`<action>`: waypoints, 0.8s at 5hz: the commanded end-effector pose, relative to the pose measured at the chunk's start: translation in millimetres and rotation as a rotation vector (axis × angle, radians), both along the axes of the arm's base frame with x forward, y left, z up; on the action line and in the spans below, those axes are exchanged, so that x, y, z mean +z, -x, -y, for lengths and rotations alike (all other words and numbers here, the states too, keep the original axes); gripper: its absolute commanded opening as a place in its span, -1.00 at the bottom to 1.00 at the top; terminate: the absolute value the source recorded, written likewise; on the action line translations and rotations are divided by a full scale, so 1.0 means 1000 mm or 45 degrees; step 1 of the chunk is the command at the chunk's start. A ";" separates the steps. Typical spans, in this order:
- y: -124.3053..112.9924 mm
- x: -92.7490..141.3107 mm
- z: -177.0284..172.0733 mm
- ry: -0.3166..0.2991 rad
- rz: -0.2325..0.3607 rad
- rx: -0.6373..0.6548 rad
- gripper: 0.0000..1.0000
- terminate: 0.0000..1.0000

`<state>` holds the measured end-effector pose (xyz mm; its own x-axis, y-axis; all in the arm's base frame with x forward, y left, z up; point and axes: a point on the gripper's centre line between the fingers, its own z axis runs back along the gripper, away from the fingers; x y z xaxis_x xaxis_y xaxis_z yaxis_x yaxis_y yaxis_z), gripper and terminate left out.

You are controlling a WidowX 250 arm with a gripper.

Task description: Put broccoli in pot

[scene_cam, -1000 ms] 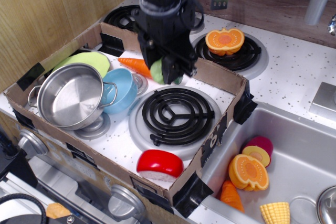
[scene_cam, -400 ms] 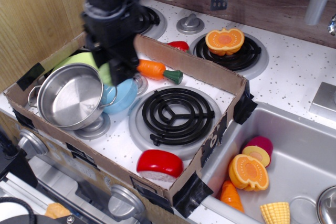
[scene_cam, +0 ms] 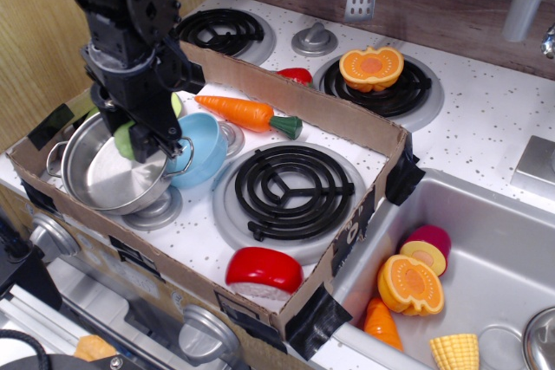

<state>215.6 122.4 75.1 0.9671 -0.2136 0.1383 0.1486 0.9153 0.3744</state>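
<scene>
My black gripper (scene_cam: 143,138) is shut on the pale lime-green broccoli (scene_cam: 127,139) and holds it just above the far part of the shiny steel pot (scene_cam: 108,175). The pot stands at the left end of the cardboard tray, tilted a little against the light blue bowl (scene_cam: 205,151). The arm hides the far rim of the pot and most of the yellow-green plate behind it. Only the left edge of the broccoli shows past the fingers.
An orange carrot (scene_cam: 246,112) lies in the cardboard tray (scene_cam: 286,301) behind the blue bowl. A black burner (scene_cam: 285,188) and a red-and-white toy (scene_cam: 264,271) sit in the tray's right half. The sink (scene_cam: 503,249) at right holds several toy foods.
My gripper has carried the broccoli left and down, from beside the carrot, past the blue bowl, to over the pot. The carrot is now uncovered.
</scene>
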 end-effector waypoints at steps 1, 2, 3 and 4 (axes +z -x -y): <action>0.003 0.018 -0.027 -0.180 0.044 -0.020 -1.00 -1.00; -0.004 0.016 -0.035 -0.091 0.095 -0.080 1.00 -1.00; -0.017 0.016 -0.023 -0.083 0.024 -0.109 1.00 -1.00; -0.028 0.028 -0.005 -0.051 -0.008 -0.108 1.00 -1.00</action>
<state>237.1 128.2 92.8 0.9476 -0.3038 0.0985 0.2431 0.8862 0.3945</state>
